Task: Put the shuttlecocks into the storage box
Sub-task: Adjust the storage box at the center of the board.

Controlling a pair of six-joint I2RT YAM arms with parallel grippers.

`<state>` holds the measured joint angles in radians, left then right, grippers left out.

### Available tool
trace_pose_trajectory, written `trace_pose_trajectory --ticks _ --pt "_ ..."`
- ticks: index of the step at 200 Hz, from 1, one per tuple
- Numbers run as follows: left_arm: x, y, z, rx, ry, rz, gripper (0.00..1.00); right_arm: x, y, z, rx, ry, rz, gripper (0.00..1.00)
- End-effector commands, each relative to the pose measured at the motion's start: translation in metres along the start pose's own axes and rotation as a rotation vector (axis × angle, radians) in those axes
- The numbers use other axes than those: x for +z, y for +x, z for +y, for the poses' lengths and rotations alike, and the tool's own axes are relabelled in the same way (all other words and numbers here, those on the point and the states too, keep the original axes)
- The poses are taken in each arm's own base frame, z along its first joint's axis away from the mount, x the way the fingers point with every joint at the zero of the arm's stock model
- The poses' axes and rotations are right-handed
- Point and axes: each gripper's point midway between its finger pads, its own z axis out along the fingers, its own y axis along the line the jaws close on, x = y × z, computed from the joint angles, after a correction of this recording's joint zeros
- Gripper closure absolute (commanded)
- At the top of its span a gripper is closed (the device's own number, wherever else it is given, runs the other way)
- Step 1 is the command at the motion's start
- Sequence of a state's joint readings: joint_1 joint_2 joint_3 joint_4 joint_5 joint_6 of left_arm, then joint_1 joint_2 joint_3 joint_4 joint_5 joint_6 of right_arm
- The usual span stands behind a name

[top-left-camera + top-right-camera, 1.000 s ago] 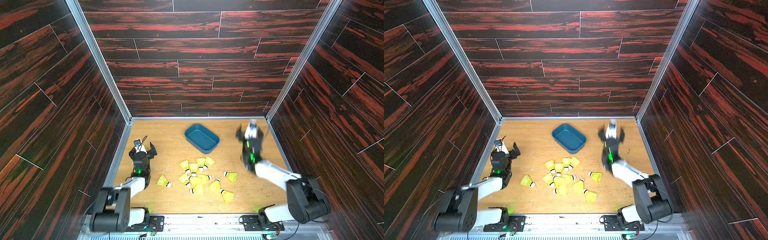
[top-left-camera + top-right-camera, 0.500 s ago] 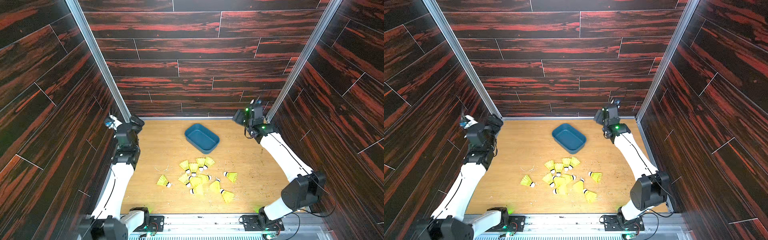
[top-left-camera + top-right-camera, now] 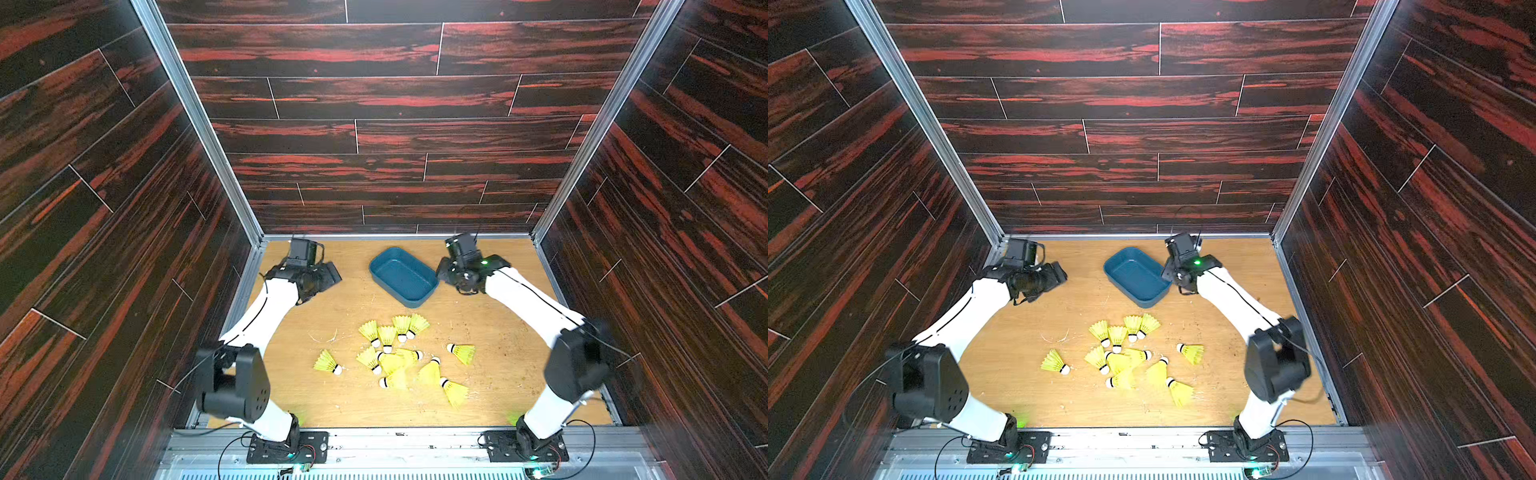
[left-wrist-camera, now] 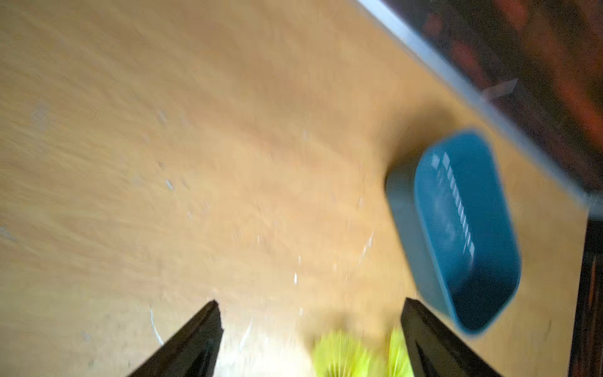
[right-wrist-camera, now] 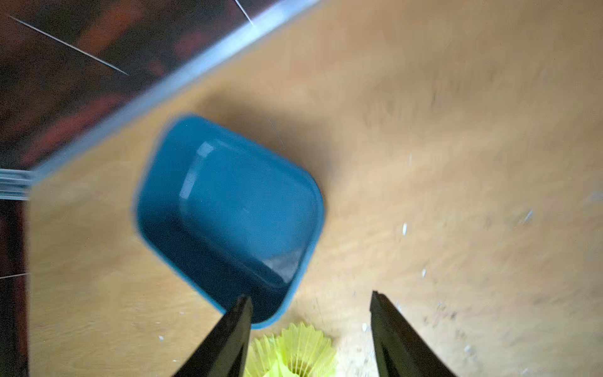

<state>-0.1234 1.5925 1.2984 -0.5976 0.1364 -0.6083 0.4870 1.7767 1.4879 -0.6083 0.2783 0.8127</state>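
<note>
Several neon yellow-green shuttlecocks lie in a loose pile mid-floor. One lies apart on the left and one on the right. The teal storage box sits empty behind them. My left gripper hangs at the back left, open and empty, with blurred shuttlecocks showing below it. My right gripper hovers at the box's right end, open and empty. Below it are the box and shuttlecock skirts.
Dark wood-pattern walls enclose the wooden floor on three sides, with metal corner posts at the back. Small feather scraps lie left of the pile. Both arm bases stand on the front rail.
Both arms rose from folded poses near the front, swung toward the back corners, then came down and inward beside the box. The right jaws have narrowed. Shuttlecocks and box have not moved.
</note>
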Motion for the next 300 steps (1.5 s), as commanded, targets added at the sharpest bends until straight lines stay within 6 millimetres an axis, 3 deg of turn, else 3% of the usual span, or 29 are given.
trace_pose_trajectory --ticks 1,48,150,177,210,256,300 --pt "0.002 0.025 -0.009 0.057 0.031 0.134 0.13 0.014 0.019 0.001 0.085 0.02 0.104 0.39" --pt "0.018 0.041 -0.016 0.091 0.036 0.218 0.15 0.038 0.029 0.016 0.136 0.004 0.186 0.42" --pt "0.029 0.048 -0.017 0.106 0.051 0.248 0.19 0.084 0.049 0.015 0.123 0.081 0.262 0.52" --pt "0.029 0.049 -0.016 0.107 0.052 0.246 0.2 0.091 0.055 0.012 0.112 0.104 0.273 0.61" --pt "0.028 0.049 -0.016 0.108 0.052 0.24 0.21 0.097 0.063 -0.001 0.085 0.162 0.283 0.78" --pt "0.025 0.05 -0.016 0.11 0.053 0.237 0.23 0.094 0.046 -0.017 -0.002 0.269 0.233 0.98" --pt "0.022 0.053 -0.014 0.109 0.055 0.236 0.23 0.092 0.022 -0.036 -0.142 0.355 0.215 1.0"
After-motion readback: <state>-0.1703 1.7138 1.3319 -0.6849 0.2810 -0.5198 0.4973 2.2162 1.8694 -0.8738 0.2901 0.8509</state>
